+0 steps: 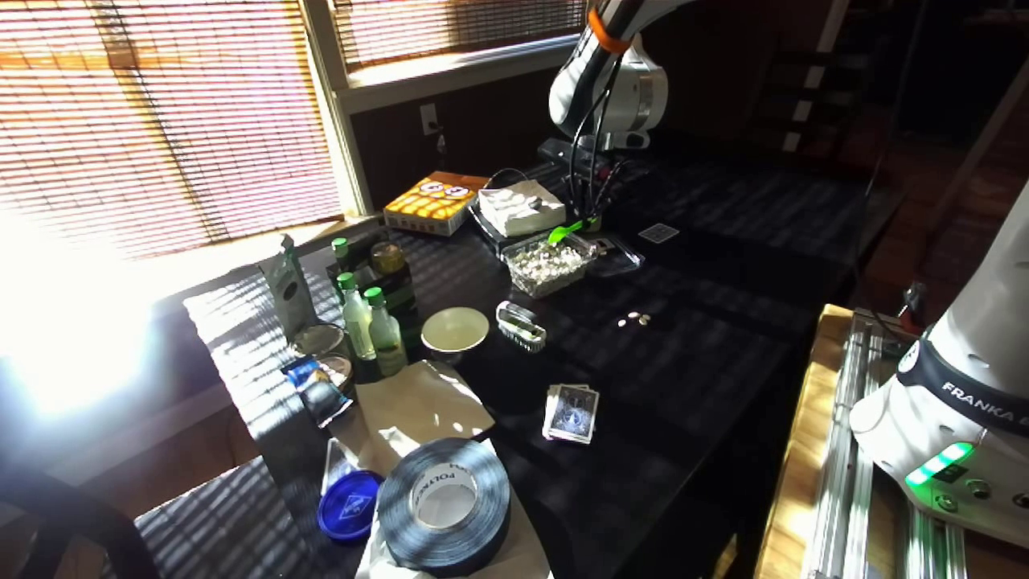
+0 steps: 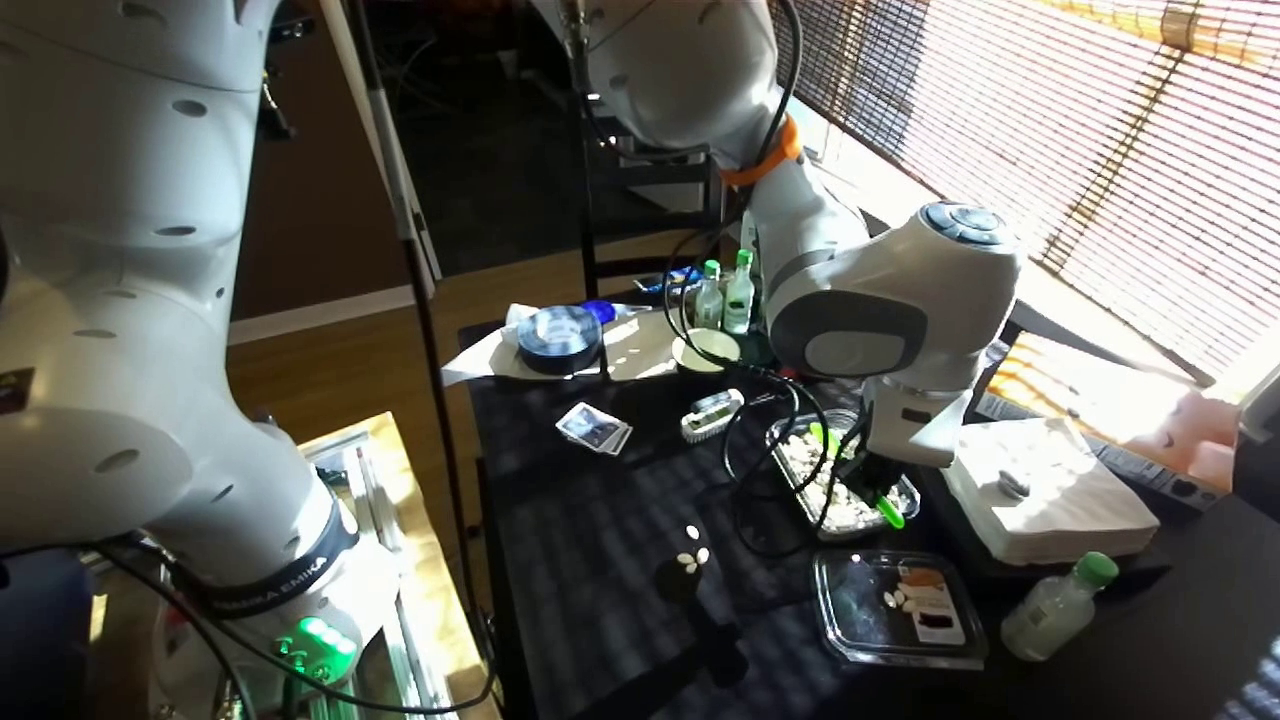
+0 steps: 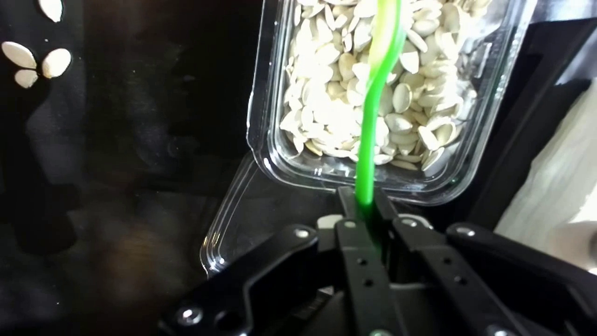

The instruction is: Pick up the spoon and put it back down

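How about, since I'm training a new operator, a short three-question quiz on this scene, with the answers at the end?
1. Multiple choice: what is the pincer holding?
A) a playing card
B) the green spoon
C) a bottle cap

2. True or false: the tape roll lies on its flat face rather than standing on edge.

3. Count: how many loose seeds show in the upper left corner of the wrist view, apart from the seed container?

Key: 1. B; 2. True; 3. Four.
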